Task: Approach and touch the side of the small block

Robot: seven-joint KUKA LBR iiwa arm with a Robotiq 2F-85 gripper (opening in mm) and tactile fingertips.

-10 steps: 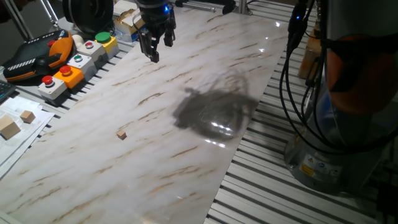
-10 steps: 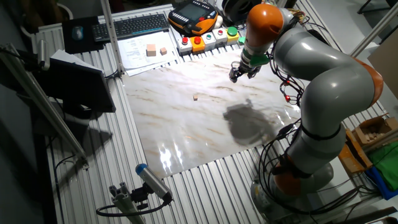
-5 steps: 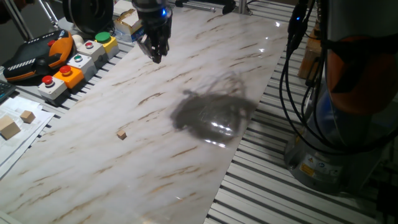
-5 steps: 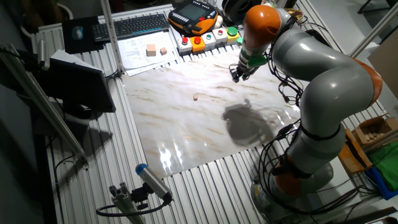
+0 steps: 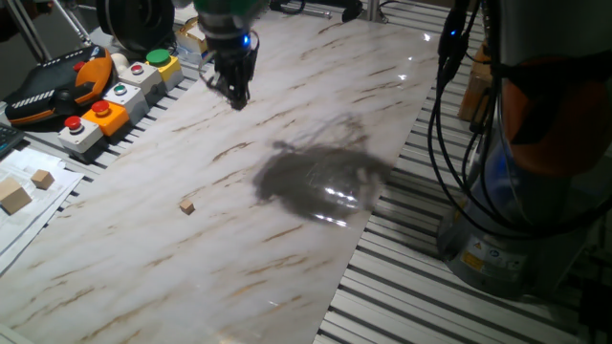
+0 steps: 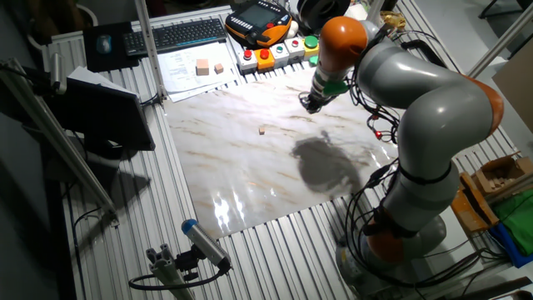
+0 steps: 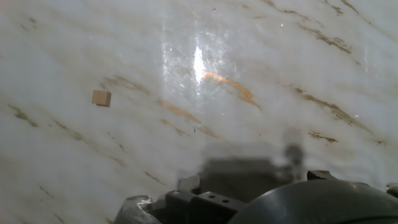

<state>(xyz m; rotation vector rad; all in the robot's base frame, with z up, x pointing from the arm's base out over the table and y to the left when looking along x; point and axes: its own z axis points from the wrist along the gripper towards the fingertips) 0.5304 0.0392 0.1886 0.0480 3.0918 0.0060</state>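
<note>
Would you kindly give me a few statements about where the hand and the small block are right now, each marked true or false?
1. The hand touches the small block. False: bare tabletop lies between them.
2. The small block rests on the marble-patterned table. True.
3. The hand holds a larger tan block. False: both larger blocks lie on paper beside the table.
4. In the hand view the small block appears on the left. True.
5. Coloured push buttons sit at the table's edge. True.

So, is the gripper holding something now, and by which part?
Nothing is held. The gripper hangs above the marble tabletop, apart from the small block.
</note>
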